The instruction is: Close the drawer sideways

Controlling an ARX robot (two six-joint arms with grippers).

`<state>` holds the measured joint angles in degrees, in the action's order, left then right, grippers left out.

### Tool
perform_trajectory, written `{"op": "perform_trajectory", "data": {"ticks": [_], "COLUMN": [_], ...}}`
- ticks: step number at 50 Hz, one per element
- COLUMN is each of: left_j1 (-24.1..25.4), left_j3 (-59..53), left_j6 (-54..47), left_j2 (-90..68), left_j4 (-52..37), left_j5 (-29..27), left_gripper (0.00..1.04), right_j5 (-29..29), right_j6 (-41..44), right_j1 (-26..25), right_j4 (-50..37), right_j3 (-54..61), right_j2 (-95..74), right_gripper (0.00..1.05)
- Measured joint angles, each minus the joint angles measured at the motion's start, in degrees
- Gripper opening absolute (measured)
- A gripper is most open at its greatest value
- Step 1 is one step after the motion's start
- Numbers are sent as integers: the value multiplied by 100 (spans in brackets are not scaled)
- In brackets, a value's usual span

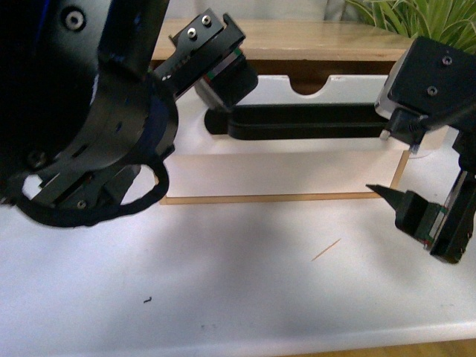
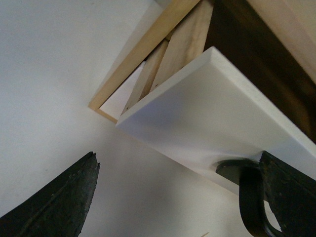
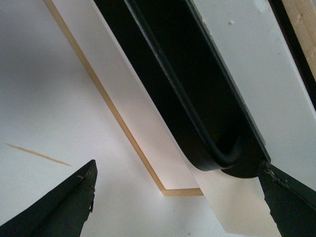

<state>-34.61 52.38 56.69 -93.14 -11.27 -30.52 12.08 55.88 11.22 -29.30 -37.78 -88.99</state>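
The drawer [image 1: 297,167] has a white front, a long black bar handle [image 1: 305,123] and a half-round notch [image 1: 312,83] in its top edge. It stands pulled out of the light wood cabinet [image 1: 297,41]. My left gripper [image 1: 195,104] is open by the left end of the drawer front. In the left wrist view [image 2: 178,155] one finger lies against the handle's end mount [image 2: 249,192]. My right gripper [image 1: 398,163] is open at the right end. In the right wrist view [image 3: 177,165] one finger touches the end of the handle [image 3: 187,84].
The white table [image 1: 238,297] carries a thin wooden sliver [image 1: 326,250], also in the right wrist view [image 3: 37,154], and a small dark speck [image 1: 147,300]. A green plant [image 1: 416,18] stands at the back right. My left arm fills the left of the front view.
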Motion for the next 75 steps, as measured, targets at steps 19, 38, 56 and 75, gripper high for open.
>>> {"op": "perform_trajectory", "data": {"ticks": [19,38,56,75], "left_j1": [391,605,673,935], "left_j3": [734,1464,634,-1314], "left_j6": [-431,-721,-697,-649], "left_j2": [-730,-1287,-654,1504], "left_j4": [-90,-44,-107,282], "left_j5": [533,837,400,-713], "left_gripper": [99,99,99,99], "right_j5": [-319,-498,-111,678], "right_j6": [-98,-249,-433,-1237], "right_j1": [-4,-37,-229,-841], "right_j4": [-9,85,173,514], "right_j3": [-1021,-1604,-955,820], "right_j2": [-946,-1432,-682,1735], "right_gripper": [96,96,96,96]}}
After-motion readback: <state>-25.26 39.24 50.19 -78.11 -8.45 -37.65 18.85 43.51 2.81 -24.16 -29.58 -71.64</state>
